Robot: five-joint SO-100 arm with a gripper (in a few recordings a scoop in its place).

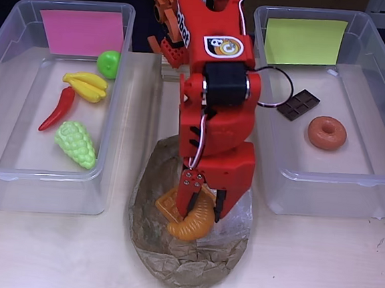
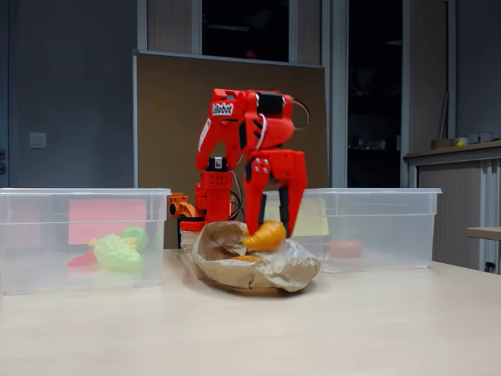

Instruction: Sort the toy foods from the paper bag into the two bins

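My red gripper (image 1: 202, 208) (image 2: 268, 229) hangs over the crumpled brown paper bag (image 1: 189, 267) (image 2: 274, 270), shut on the orange croissant (image 1: 193, 225) (image 2: 266, 236), which is lifted just above the bag. An orange waffle (image 1: 167, 205) lies in the bag beside it. The left bin (image 1: 0, 42) (image 2: 47, 235) with a pink label holds a green apple (image 1: 109, 64), yellow bananas (image 1: 85, 86), a red chili (image 1: 58, 109) and green grapes (image 1: 76, 144) (image 2: 117, 253). In the right bin (image 1: 379, 65) (image 2: 391, 227), under a yellow-green label, lie a brown chocolate bar (image 1: 298, 104) and a brown donut (image 1: 327, 133) (image 2: 344, 247).
The arm's base (image 1: 167, 42) (image 2: 207, 204) stands between the two bins at the back. Bare light wooden table (image 1: 316, 267) (image 2: 352, 329) lies in front of the bins and around the bag.
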